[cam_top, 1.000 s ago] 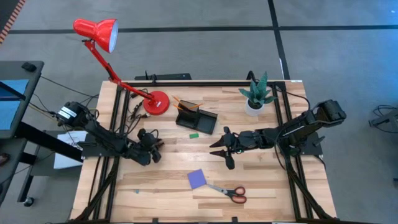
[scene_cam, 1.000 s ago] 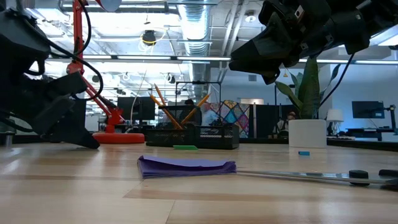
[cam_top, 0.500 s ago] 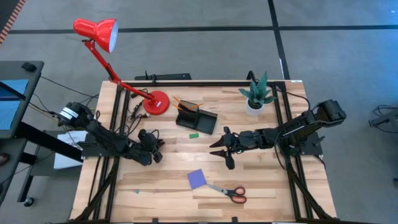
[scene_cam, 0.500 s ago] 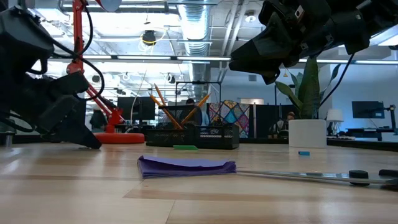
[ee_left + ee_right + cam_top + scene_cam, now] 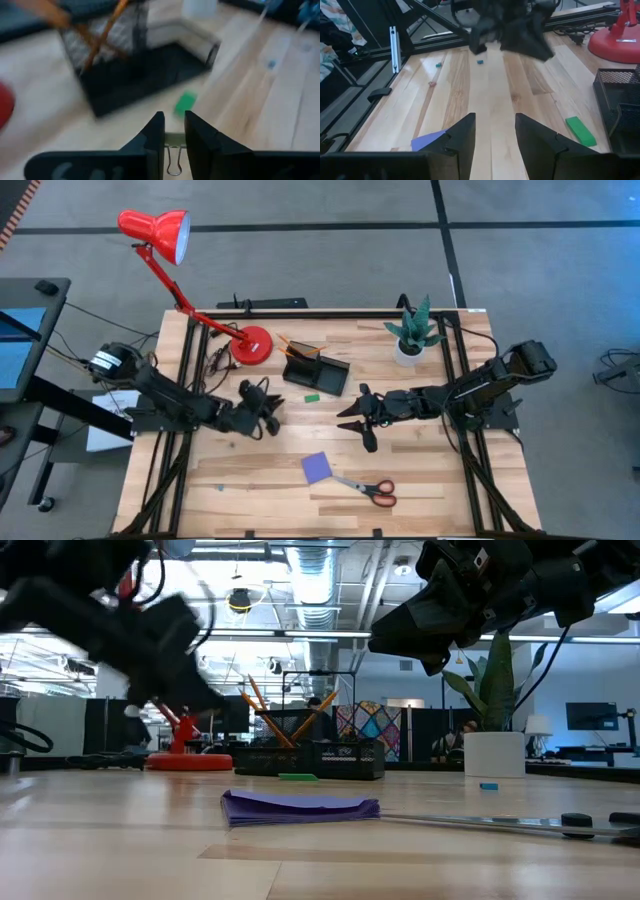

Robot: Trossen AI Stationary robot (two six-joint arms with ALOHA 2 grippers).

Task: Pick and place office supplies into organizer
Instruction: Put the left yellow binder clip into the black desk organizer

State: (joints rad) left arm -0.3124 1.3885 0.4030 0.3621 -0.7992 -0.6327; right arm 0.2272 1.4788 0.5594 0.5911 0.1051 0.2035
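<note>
Two grippers over desk middle: left gripper (image 5: pixel 173 136) pinching a binder clip (image 5: pixel 173 159); right gripper (image 5: pixel 494 131) spread, empty. Organizer (image 5: pixel 316 370) near back edge, green eraser (image 5: pixel 312 393) just in front.

Left claw (image 5: pixel 170 635) blurred; scissors (image 5: pixel 590 826) cut off at edge.

the left tool (image 5: pixel 268 418) hangs raised above the tabletop's left middle, arm stretched rightward, fingers (image 5: pixel 156 135) nearly closed. the right tool (image 5: pixel 352 427) hovers mid-tabletop, arm reaching leftward, its fingers (image 5: pixel 462 132) spread apart.
</note>
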